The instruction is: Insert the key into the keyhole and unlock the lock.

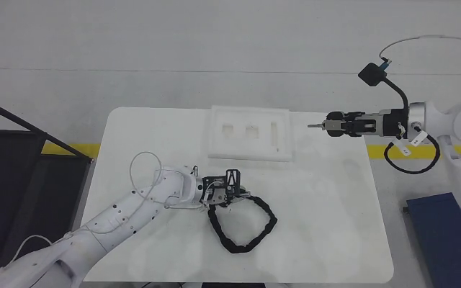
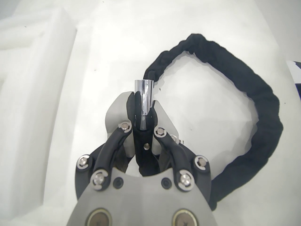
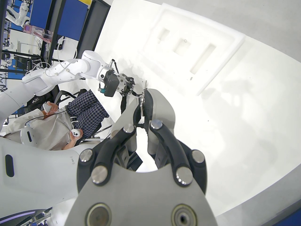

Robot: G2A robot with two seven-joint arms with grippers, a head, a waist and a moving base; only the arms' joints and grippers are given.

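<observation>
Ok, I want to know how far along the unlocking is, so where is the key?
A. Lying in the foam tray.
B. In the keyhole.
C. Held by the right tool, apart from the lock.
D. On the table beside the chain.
C: the right tool grips the key near the foam tray, well apart from the lock, whose chrome end the left tool clamps.

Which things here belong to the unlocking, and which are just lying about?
In the job: chrome cylinder lock on its black fabric-sleeved chain, held by left gripper; small metal key in right gripper.
Lying about: white foam tray with three recesses, on the white table.
</observation>
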